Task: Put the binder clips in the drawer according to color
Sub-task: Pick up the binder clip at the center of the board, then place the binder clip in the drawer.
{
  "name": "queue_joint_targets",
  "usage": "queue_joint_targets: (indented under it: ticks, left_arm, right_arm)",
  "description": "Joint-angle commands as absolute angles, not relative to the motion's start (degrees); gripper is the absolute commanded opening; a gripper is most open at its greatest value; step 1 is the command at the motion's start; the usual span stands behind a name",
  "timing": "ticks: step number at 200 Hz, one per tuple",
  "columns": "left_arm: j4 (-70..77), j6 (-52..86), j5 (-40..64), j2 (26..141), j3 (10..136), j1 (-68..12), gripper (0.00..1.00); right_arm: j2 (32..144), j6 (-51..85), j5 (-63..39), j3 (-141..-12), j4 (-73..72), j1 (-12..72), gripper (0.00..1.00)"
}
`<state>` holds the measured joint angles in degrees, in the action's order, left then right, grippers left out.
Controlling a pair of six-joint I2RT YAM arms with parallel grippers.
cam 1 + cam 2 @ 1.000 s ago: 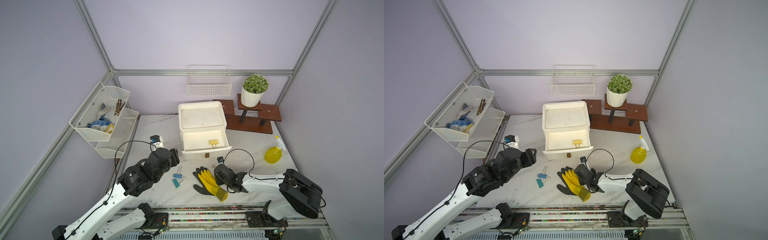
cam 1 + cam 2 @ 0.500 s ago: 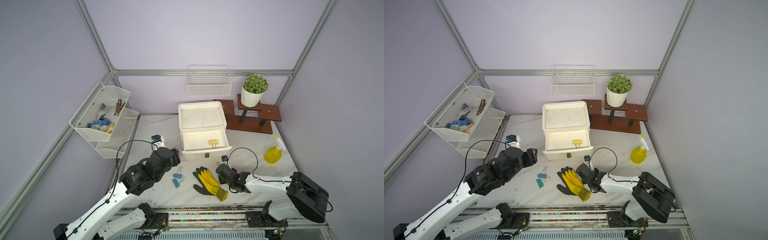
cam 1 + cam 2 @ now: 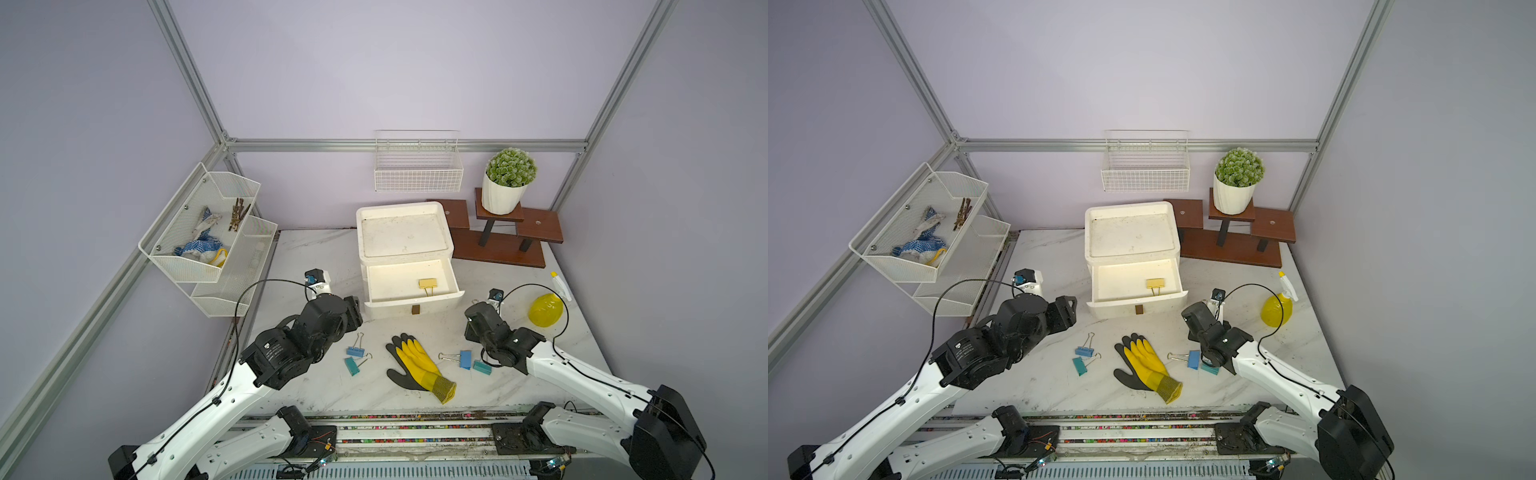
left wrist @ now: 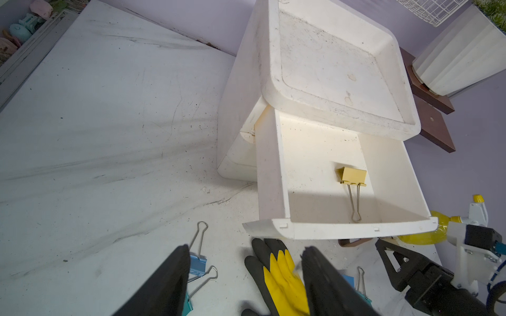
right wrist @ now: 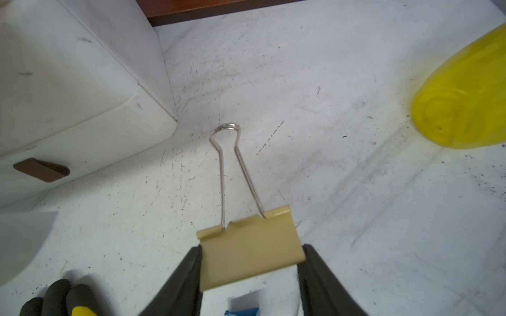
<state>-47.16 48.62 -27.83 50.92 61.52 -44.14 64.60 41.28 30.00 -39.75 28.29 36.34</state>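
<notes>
My right gripper [image 5: 250, 262] pinches the pale yellow clip [image 5: 249, 246] by its edges. It could twist loose, or its wire loop could snag the front of the drawer [image 3: 390, 305] at ten o'clock. My left gripper [image 4: 243, 273] stands open, holding nothing.

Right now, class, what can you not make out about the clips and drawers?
The held yellow clip: in both top views, hidden beneath the right arm.
Below the open drawer: in both top views, hidden by its front.
The teal clip: in a top view, partly under that arm.
</notes>
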Motion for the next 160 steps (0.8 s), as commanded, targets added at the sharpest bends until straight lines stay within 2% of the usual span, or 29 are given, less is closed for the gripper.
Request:
queue_joint_targets:
  ticks: [1,23,38,71,98,160]
  left_arm:
    - [-44.58,47.99,-27.38,50.92,62.39,-44.13,0.69]
    - [-44.50,48.08,-26.43,51.08,61.76,-44.20,0.69]
    - [-44.09,48.50,-25.55,51.24,61.10,-44.43,0.69]
    - [-43.77,49.51,-25.36,51.37,60.51,-47.22,0.68]
    - [-43.63,51.17,-26.89,52.02,60.10,-52.00,0.68]
    - [-40.25,55.99,-27.71,54.84,56.67,-62.67,0.67]
  right_arm:
    - [61.35,42.28,33.31,-43.25,35.31,35.95,0.09]
    - [55.93,35.62,31.09,-49.87,34.18,35.95,0.11]
    - [56.73,33.51,29.10,-57.05,35.43,36.22,0.10]
    - [67.08,31.13,27.94,-72.66,39.64,43.35,0.12]
    - [77.89,32.77,22.12,-82.90,43.32,47.57,0.14]
    - [85.18,34.04,17.94,-85.23,47.07,47.90,0.16]
